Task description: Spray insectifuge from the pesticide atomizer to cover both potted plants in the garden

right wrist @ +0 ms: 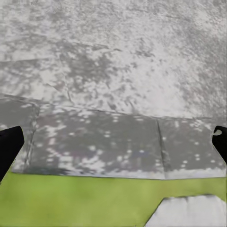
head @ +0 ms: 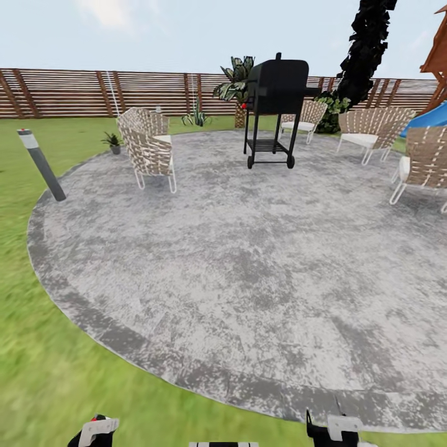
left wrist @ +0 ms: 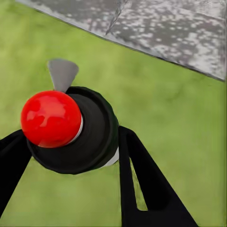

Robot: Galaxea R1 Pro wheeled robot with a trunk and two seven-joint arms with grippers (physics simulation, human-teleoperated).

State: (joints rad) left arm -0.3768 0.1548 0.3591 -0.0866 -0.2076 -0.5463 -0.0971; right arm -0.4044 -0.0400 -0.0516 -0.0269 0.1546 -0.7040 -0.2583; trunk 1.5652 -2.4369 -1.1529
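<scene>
My left gripper is shut on the pesticide atomizer, a dark bottle with a round red top and a pale grey nozzle, held over the lawn beside the patio edge. My right gripper is open with nothing in it, above the patio's rim. Both wrists peek in at the head view's lower edge, left and right. One small potted plant sits on the grass at the patio's far left. A second spiky green rosette stands further back near the fence.
A round grey paved patio lies ahead, ringed by lawn. On it stand a black grill on wheels and several woven chairs. A leaning grey bollard light is at the left, with the brown slat fence behind.
</scene>
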